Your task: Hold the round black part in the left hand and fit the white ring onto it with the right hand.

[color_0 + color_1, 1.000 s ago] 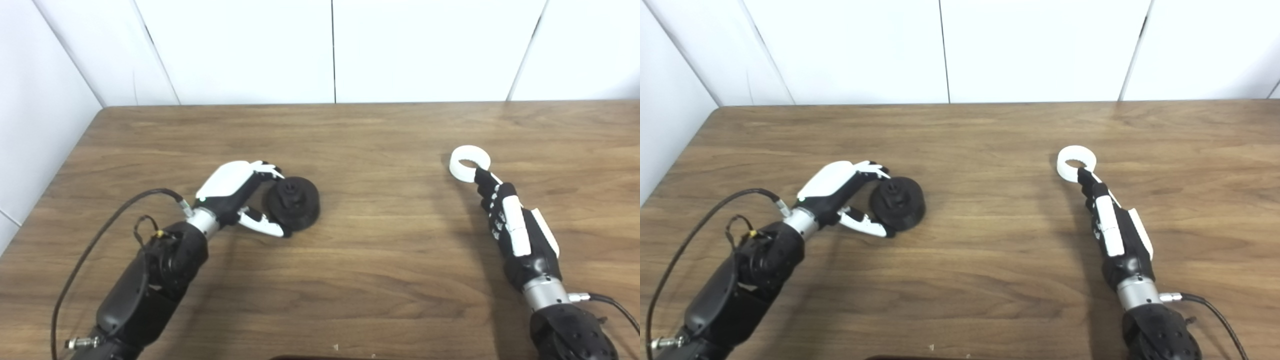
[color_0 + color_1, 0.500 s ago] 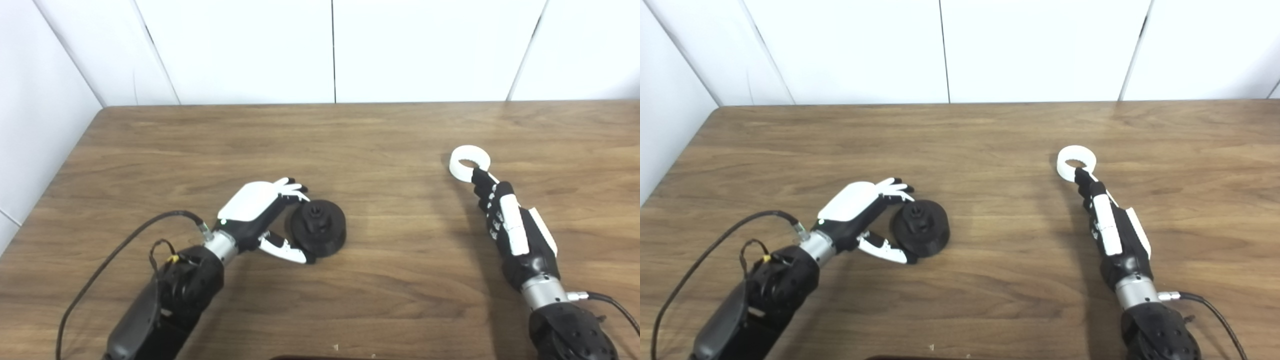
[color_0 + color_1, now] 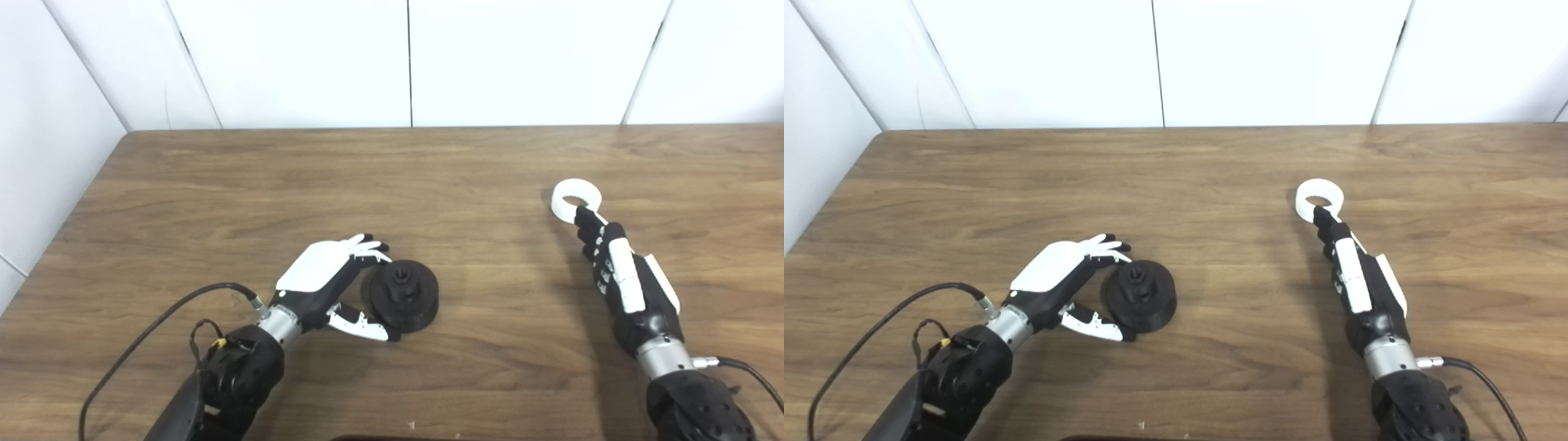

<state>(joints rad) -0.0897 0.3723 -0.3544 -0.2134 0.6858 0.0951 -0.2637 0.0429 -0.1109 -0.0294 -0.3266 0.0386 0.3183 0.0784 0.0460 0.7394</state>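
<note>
The round black part (image 3: 403, 296) sits flat on the wooden worktop (image 3: 392, 184), its raised hub pointing up. Take it as the landmark. The left hand (image 3: 331, 285) lies against its left side: the fingers (image 3: 369, 248) curl over the far-left rim and the thumb reaches along the near-left rim, so the part sits between them — they touch its edge, but the part rests on the worktop and whether the grip is firm cannot be told.

Well to the right of the black part, and a little farther back on the worktop, the white ring (image 3: 576, 199) lies flat with its hole facing up. The right hand (image 3: 625, 282) stretches toward it from the near side, fingers (image 3: 588, 223) held straight and close together, their tips touching or just at the ring's near edge — none hooked through the hole, nothing pinched.

A black cable (image 3: 153, 334) loops out from the left wrist, to the near left of the black part.
</note>
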